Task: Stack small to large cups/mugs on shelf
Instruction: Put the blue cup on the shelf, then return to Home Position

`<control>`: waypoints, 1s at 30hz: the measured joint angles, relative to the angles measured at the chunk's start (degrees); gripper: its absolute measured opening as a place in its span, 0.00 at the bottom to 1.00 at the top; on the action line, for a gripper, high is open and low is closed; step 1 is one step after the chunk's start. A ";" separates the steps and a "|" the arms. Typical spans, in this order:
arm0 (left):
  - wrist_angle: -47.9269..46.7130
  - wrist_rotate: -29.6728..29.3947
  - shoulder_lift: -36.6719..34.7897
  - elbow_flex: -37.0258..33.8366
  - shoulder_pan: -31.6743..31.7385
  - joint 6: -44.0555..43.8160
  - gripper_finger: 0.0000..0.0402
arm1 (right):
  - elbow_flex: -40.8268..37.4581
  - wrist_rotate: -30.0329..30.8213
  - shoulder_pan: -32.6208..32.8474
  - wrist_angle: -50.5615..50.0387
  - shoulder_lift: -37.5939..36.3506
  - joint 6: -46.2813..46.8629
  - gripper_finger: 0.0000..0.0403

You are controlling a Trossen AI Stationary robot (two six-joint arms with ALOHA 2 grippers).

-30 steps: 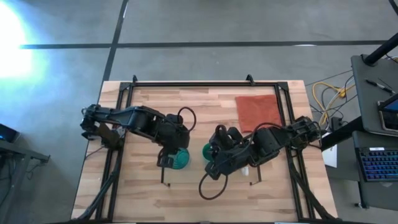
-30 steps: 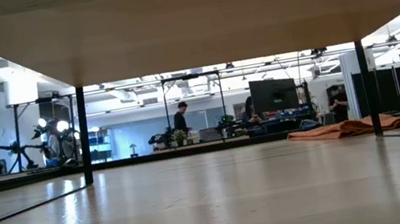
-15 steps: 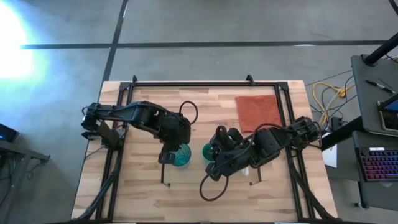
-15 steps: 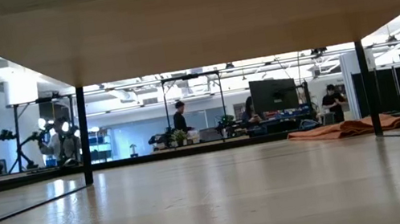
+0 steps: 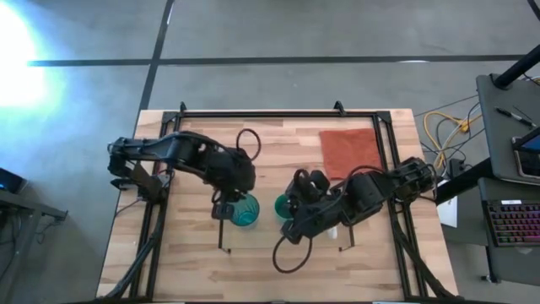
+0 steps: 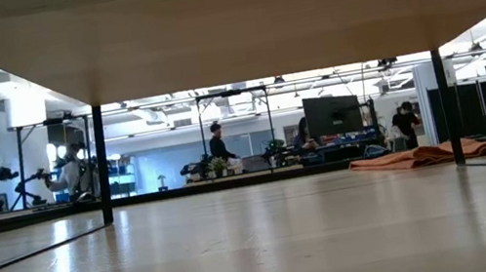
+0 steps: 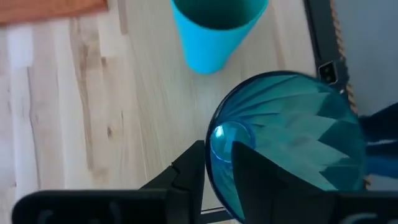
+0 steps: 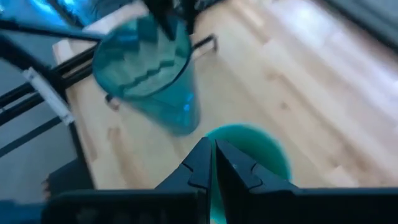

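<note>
My left gripper (image 5: 226, 209) holds the translucent teal tumbler (image 5: 245, 210) at mid table. The left wrist view shows the tumbler's (image 7: 292, 137) mouth. My right gripper (image 5: 288, 216) is shut on the solid green cup (image 5: 283, 204), just right of the tumbler. That cup shows upright on the wood in the left wrist view (image 7: 214, 28). In the right wrist view the tumbler (image 8: 152, 74) stands tilted beside the green cup (image 8: 252, 149). The orange mug is out of view. The shelf's light wood (image 5: 278, 253) lies between two thin dark bars. My left gripper holds the tumbler's rim (image 7: 214, 146), one finger inside (image 7: 249, 171) and one outside (image 7: 189, 174). The tumbler is tilted; whether its base rests on the wood I cannot tell. My right gripper pinches the green cup's rim (image 8: 231, 138) from above, one finger over its mouth and one outside; my fingers hide the contact.
A red-orange cloth (image 5: 348, 152) lies at the far right of the table and shows in the low view (image 6: 424, 155). A dark frame (image 5: 270, 112) rims the table. People show in the room beyond. Bare wood lies toward the near edge.
My left gripper has gone a little toward the table's far edge with the teal tumbler, which it still holds, close beside the green cup. My right gripper has kept still.
</note>
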 joint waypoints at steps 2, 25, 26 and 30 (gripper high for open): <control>0.23 0.00 -0.90 0.80 0.00 -0.28 0.16 | 0.00 2.78 0.06 -0.08 -0.68 -1.05 0.03; 41.26 4.23 -23.57 -7.18 -12.40 -12.38 0.16 | -0.39 -14.41 10.97 33.36 -12.76 -26.49 0.03; 47.66 3.91 -24.40 -11.12 -15.88 -11.10 0.16 | -0.61 -14.24 12.81 37.13 -11.52 -29.16 0.03; 70.18 0.11 -28.03 -29.47 -26.54 -5.43 0.16 | -1.82 -9.58 17.25 43.07 -5.07 -34.19 0.03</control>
